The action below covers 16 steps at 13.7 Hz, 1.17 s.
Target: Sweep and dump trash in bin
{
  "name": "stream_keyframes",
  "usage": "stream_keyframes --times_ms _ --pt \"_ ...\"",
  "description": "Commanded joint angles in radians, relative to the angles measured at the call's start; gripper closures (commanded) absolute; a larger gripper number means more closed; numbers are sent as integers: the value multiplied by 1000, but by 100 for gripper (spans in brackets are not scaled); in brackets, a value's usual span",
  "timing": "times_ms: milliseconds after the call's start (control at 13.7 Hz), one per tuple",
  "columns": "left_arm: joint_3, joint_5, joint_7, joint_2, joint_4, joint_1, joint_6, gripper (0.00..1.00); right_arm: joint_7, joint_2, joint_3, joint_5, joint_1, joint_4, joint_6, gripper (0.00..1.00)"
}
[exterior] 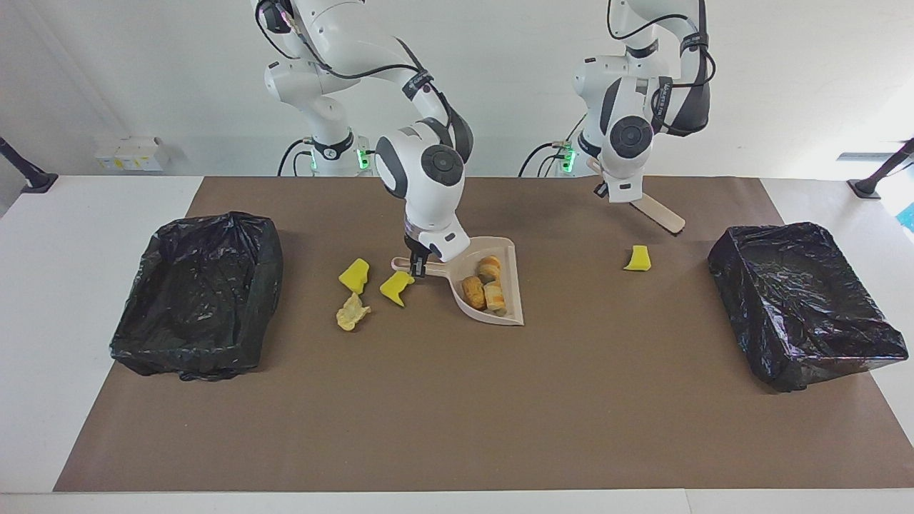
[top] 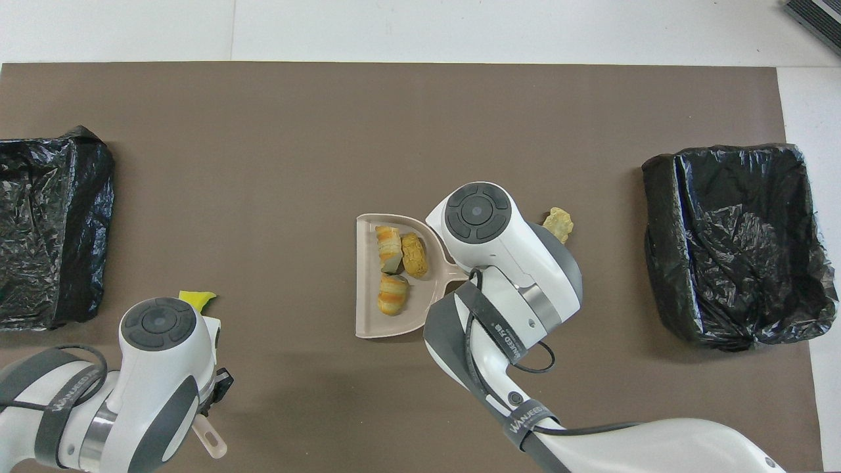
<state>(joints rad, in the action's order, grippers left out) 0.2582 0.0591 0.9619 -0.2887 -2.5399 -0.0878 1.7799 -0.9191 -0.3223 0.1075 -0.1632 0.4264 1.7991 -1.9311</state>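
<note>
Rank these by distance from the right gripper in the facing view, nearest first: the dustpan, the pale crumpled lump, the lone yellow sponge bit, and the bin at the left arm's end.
Measured from the right gripper:
1. Dustpan: its handle is in the gripper.
2. Pale crumpled lump: toward the right arm's end.
3. Lone yellow sponge bit: toward the left arm's end.
4. Bin: at the left arm's end.
</note>
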Motion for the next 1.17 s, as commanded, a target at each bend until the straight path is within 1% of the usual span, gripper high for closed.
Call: stream_keyframes --times_ms 0,146,291,437,583,656,801,874,947,1020,1093 --pt "9 -59 -55 31 -7 13 128 100 -6 25 6 -7 -5 39 -20 100" --pt "9 -83 -115 58 4 10 219 100 -7 25 6 -7 -3 40 -22 100" --pt "9 -117 -146 129 93 7 228 100 -6 25 6 -7 -5 43 -23 100" --pt "10 -139 -301 169 136 -3 291 100 -6 25 6 -7 -5 43 -23 100" --pt "12 -179 -371 181 142 -22 344 100 -4 25 6 -7 -5 43 -25 100" --pt "12 -180 -447 200 150 -33 364 100 3 25 6 -7 -5 43 -25 100" --pt "13 -180 -523 308 228 -70 392 100 5 25 6 -7 -5 43 -25 100" --pt "15 -180 -544 336 262 -79 397 100 5 25 6 -7 -5 43 -25 100" --pt "18 -182 -575 347 283 -87 397 100 5 25 6 -7 -5 43 -25 100" --pt "18 -189 -616 350 294 -122 398 100 6 25 6 -7 -5 43 -25 100" --pt "18 -221 -652 350 302 -159 403 100 6 25 6 -7 -5 43 -25 100"
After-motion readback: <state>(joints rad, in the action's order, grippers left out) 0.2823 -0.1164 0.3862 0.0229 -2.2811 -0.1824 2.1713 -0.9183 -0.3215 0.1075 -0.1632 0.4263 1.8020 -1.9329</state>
